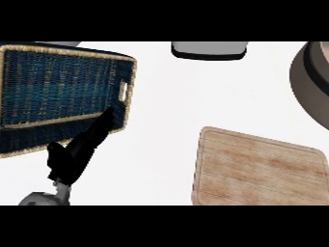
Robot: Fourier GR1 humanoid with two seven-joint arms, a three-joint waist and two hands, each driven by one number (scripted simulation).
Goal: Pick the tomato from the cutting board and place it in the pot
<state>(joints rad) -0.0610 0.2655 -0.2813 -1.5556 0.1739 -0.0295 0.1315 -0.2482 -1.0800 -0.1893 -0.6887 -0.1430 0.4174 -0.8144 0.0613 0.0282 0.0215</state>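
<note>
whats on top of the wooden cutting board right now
Nothing shows on the light wooden cutting board: the visible top is bare planks, no tomato. Its lower edge runs out of the view, so that strip can't be checked. The black left hand lies over the dark blue woven basket.

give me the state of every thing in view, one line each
left hand: open, fingers straight, tips over the woven basket's right edge
right hand: not in view
woven basket: flat on the counter, nothing else on it
cutting board: flat on the counter, bare, no tomato on it
pot: upright at the right edge, cut off by the frame, inside hidden
tomato: not visible
grey object: at the top edge, cut off
</note>
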